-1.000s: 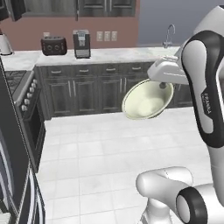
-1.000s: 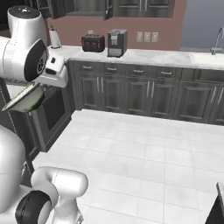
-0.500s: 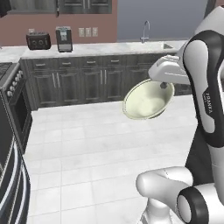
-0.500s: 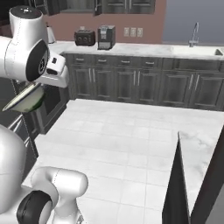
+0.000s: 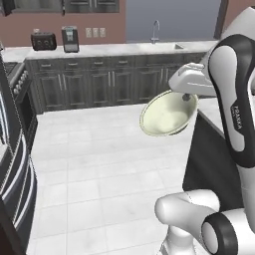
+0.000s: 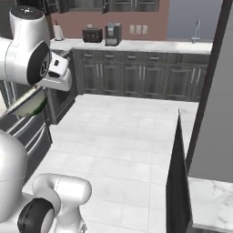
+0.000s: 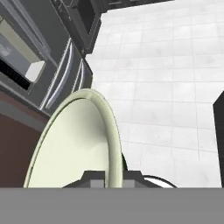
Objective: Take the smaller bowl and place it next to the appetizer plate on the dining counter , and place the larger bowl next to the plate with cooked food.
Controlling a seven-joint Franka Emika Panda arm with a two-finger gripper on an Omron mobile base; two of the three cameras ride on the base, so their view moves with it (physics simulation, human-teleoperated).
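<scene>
- Looking from the left base view, the smaller bowl (image 5: 168,113) is seen held in the air by the gripper (image 5: 186,96), above the white tiled floor (image 5: 99,164). The bowl is tilted, so its pale greenish inside is turned toward the camera. A corner of the dining counter (image 5: 211,112) with its dark base is seen just behind and to the right of the bowl. Far behind, a sink faucet (image 5: 156,31), a coffee machine (image 5: 70,39) and a toaster (image 5: 43,41) are placed on the kitchen worktop.
- From the right base view, the smaller bowl (image 6: 28,103) is seen from its edge, under the white hand, in front of dark drawers. The marble top of the dining counter (image 6: 211,203) is seen at the lower right, well apart from the bowl.
- In the hand view, the rim of the smaller bowl (image 7: 74,144) is pinched between the two fingertips (image 7: 94,177), so the jaws are closed on it. The floor is seen behind it.
</scene>
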